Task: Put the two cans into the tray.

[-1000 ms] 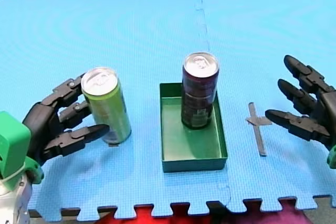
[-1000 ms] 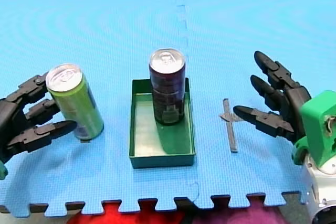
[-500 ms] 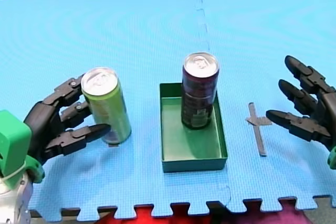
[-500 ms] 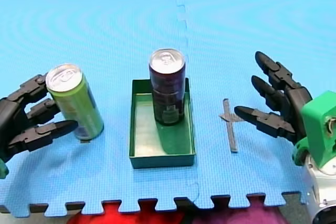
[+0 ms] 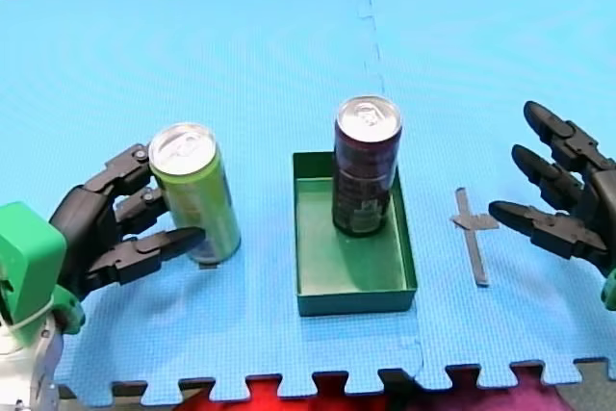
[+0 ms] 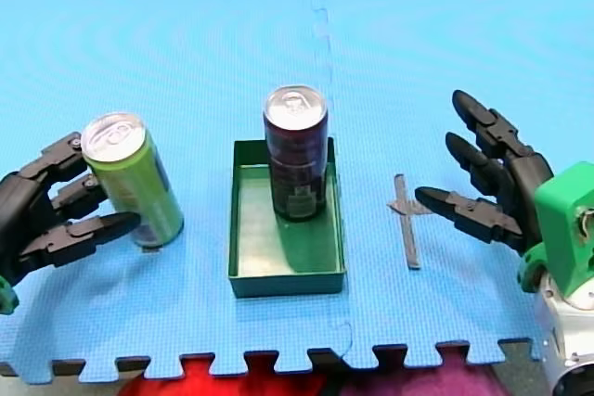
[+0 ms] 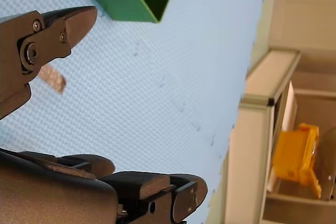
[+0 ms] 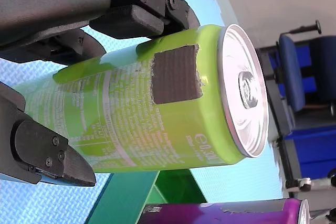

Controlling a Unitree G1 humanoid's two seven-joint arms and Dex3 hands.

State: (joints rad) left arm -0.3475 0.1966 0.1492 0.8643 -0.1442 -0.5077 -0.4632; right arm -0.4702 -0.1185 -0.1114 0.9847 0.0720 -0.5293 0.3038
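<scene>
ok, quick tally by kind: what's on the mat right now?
Cans: 2. The green can stands on the mat with the left hand open around it, and the purple can stands in the green tray.
Trays: 1, the green tray.
Tape marks: 1. The grey tape cross is beside the right hand, which holds nothing.
Total: 4 things.

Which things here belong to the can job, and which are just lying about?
Job in hand:
- green can, left of the tray, with the left hand open around it
- purple can, upright in the tray
- right hand, holding nothing, beside the tape

Lying about:
- tape strips, stuck crosswise on the mat
</scene>
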